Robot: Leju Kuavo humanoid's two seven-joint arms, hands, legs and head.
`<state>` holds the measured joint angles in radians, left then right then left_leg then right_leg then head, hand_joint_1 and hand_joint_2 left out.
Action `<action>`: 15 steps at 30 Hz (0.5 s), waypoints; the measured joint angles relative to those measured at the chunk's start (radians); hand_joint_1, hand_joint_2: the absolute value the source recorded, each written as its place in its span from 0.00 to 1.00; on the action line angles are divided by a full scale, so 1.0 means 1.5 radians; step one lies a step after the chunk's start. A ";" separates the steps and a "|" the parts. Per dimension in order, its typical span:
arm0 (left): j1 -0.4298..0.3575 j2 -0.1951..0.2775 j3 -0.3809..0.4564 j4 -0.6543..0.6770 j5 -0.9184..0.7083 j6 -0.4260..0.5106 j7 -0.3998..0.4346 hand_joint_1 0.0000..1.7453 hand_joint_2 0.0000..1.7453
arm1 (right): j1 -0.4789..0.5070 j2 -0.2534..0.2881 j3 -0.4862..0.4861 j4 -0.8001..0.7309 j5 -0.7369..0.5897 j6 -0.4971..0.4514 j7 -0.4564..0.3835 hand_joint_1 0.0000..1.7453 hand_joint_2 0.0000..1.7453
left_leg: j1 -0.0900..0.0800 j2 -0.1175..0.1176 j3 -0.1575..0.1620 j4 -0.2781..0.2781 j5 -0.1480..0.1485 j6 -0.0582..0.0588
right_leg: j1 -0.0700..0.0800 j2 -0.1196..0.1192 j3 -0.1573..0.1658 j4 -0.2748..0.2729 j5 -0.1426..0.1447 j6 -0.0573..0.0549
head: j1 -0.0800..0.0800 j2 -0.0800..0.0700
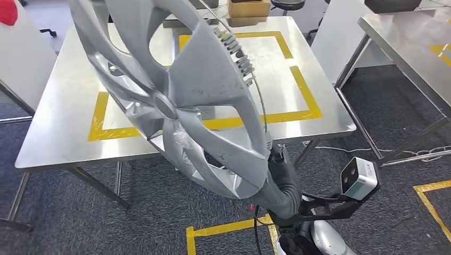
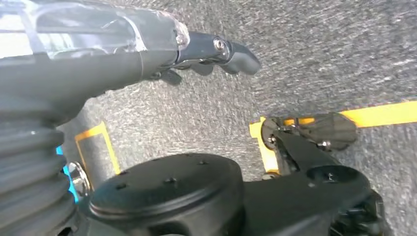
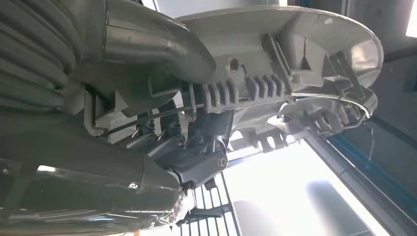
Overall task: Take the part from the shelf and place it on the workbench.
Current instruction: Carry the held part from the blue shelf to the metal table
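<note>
A large silver wheel cover (image 1: 175,101) with wide spokes is held up close in the head view, tilted and hiding much of the workbench behind it. My right hand (image 1: 277,159) grips its lower rim. In the right wrist view the thumb and dark fingers of that hand (image 3: 196,157) clamp the ribbed back of the wheel cover (image 3: 305,54). The steel workbench (image 1: 69,122), marked with a yellow tape rectangle (image 1: 306,95), stands just ahead. My left hand (image 2: 147,54) hangs over the carpet, its fingers (image 2: 236,54) loosely extended and holding nothing.
A cardboard box (image 1: 248,9) sits at the workbench's far edge. A second steel table (image 1: 409,42) stands to the right across a carpeted gap. White panels (image 1: 21,58) flank the left side. Yellow tape (image 1: 223,229) marks the floor near my feet.
</note>
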<state>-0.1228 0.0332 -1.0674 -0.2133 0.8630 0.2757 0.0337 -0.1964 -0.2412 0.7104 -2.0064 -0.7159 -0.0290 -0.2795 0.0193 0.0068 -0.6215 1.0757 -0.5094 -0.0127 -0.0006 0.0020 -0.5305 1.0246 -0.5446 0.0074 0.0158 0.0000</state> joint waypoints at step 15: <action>-0.002 0.007 0.000 -0.001 -0.003 0.003 0.023 0.00 1.00 | 0.028 -0.011 -0.019 -0.015 -0.023 0.005 -0.017 1.00 1.00 | -0.002 -0.004 0.046 -0.018 -0.034 0.002 | 0.015 0.000 -0.059 0.010 0.051 -0.038 | 0.037 0.000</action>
<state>-0.1259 0.0443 -1.0673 -0.2147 0.8589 0.2804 0.0680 -0.1548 -0.2576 0.6813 -2.0282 -0.7497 -0.0208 -0.3050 0.0166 0.0002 -0.5521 1.0486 -0.5607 -0.0093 0.0214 0.0025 -0.6197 1.0396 -0.4677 -0.0497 0.0716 0.0000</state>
